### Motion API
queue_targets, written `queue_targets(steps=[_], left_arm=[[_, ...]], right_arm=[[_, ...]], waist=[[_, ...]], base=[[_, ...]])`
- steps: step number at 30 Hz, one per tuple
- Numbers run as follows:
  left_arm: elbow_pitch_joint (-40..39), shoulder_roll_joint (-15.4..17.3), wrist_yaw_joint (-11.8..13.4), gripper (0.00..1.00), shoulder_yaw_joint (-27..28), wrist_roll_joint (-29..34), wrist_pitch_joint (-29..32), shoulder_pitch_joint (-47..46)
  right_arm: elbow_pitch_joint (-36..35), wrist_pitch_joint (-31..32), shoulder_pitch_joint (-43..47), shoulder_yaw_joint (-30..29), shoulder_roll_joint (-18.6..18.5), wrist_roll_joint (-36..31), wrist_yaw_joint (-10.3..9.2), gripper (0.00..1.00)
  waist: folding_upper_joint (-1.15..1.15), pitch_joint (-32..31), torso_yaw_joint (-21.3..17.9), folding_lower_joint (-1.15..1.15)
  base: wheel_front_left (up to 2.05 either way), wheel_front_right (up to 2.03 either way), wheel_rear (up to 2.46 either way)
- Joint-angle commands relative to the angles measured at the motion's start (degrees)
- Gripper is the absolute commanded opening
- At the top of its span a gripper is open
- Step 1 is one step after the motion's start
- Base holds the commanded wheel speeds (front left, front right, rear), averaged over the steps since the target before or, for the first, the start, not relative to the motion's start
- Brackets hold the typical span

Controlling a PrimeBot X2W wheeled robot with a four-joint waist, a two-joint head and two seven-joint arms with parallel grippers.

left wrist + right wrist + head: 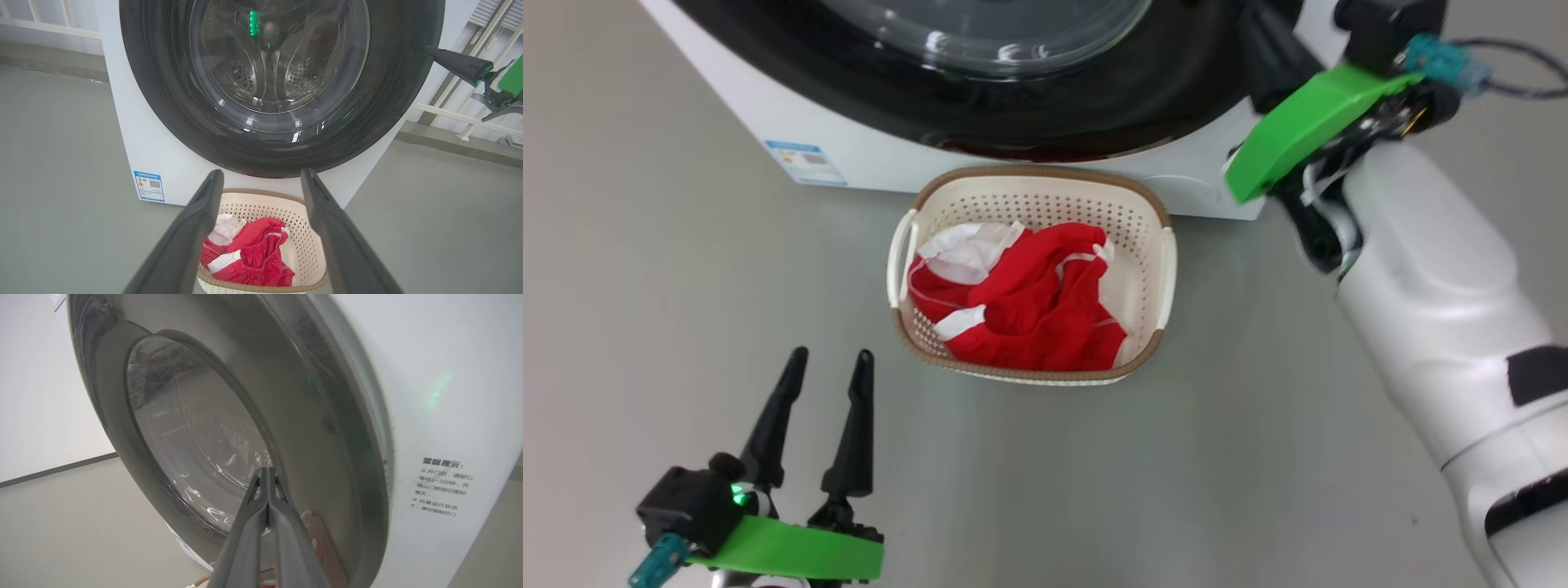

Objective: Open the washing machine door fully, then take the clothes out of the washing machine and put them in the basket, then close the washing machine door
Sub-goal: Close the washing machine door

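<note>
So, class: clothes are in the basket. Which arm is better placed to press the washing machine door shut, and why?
Probably right. The right gripper, shut, points at the washing machine door close up. The left gripper hangs open, low, on the near side of the basket.

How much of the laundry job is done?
Done: the clothes lie in the basket. In hand: the right gripper, shut, is at the washing machine door, which looks closed. Left: maybe a last push; I cannot tell if it latched. The left gripper is open and empty.
</note>
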Motion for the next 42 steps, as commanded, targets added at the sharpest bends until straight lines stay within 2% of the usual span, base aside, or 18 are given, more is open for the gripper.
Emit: queue_targets(steps=[1,7,11,16,23,28,31,35,42], left_arm=[[-2.3,0.8,-0.3,1.0,2.6,0.5,-0.5,-0.4],[-4.4,0.9,-0.3,1.0,5.2,2.1,-0.5,1.2],[-4.4,0.9,-0.3,1.0,7.2,2.8,-0.5,2.2],[-5.2,0.8,1.0,1.0,9.6,5.0,-0.5,3.8],[-5.2,0.7,1.0,1.0,10.7,6.7,-0.5,7.1],[-5.0,0.7,1.2,1.0,11.6,6.8,-0.5,9.9],[-5.2,0.7,1.4,1.0,11.8,6.9,-0.5,10.8],[-5.3,0.7,1.6,1.0,12.3,7.1,-0.5,12.3],[-5.8,0.7,1.9,1.0,13.2,8.5,-0.5,14.6]], right_arm=[[-3.2,-0.4,2.1,1.7,1.7,1.6,-0.06,1.0],[-9.1,-0.4,9.6,3.2,-0.7,2.7,-0.06,1.0],[-12.5,-0.4,14.4,0.2,-1.8,1.2,-0.06,1.0],[-16.9,-0.4,20.8,-4.0,-2.8,-2.1,-0.06,1.0],[-22.4,-0.4,30.8,-11.2,-2.2,-6.4,-0.06,1.0],[-24.9,-0.4,36.9,-14.0,-1.9,-7.6,-0.06,1.0],[-26.6,-0.4,38.9,-14.5,-2.0,-8.1,-0.06,1.0],[-32.9,-0.4,44.3,-15.2,-3.2,-7.0,-0.06,1.0],[-37.6,-0.4,50.6,-16.4,-4.9,-6.4,-0.06,1.0]], waist=[[0.0,-1.7,-2.3,0.0],[0.0,-4.2,-6.2,0.0],[0.0,-6.3,-8.7,0.0],[0.0,-9.8,-11.4,0.0],[0.0,-15.2,-14.6,0.0],[0.0,-18.6,-16.7,0.0],[0.0,-19.4,-17.3,0.0],[0.0,-21.1,-18.0,0.0],[0.0,-22.5,-18.6,0.0]], base=[[0.0,0.0,0.0],[0.0,0.0,0.0],[0.0,0.0,0.0],[0.0,0.0,0.0],[0.0,0.0,0.0],[0.0,0.0,0.0],[0.0,0.0,0.0],[0.0,0.0,0.0],[0.0,0.0,0.0]])
